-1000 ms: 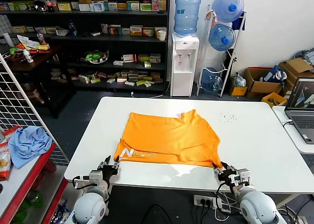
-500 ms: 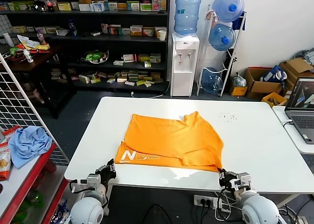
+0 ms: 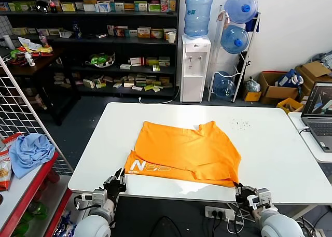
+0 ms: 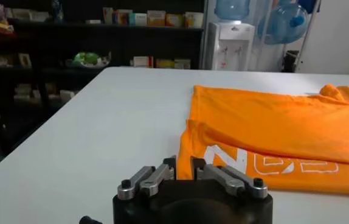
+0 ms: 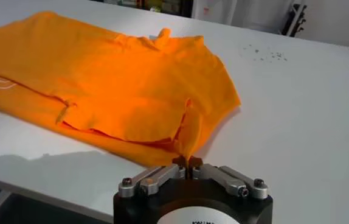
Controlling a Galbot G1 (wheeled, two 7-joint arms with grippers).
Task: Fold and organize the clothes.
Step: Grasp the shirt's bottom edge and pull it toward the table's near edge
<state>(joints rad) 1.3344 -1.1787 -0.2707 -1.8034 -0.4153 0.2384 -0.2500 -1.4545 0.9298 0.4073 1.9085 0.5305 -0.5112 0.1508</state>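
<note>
The orange T-shirt (image 3: 187, 151) lies partly folded on the white table (image 3: 280, 154), with white lettering (image 3: 149, 167) showing on its near left strip. My left gripper (image 3: 116, 181) sits at the table's front edge, slightly open beside the shirt's near left corner (image 4: 183, 163). My right gripper (image 3: 239, 187) is at the front edge too, shut on the shirt's near right corner (image 5: 188, 161), which rises in a small peak into the jaws. The shirt also shows in the left wrist view (image 4: 272, 122) and the right wrist view (image 5: 114, 79).
A laptop (image 3: 319, 112) stands on a side table at the right. A light blue cloth (image 3: 31, 151) lies on a red shelf at the left, beside a wire rack (image 3: 21, 107). A water dispenser (image 3: 194, 66) and shelves (image 3: 104, 40) stand behind the table.
Both grippers have drawn back toward me. The shirt has slid with them toward the front edge and a little to the right.
</note>
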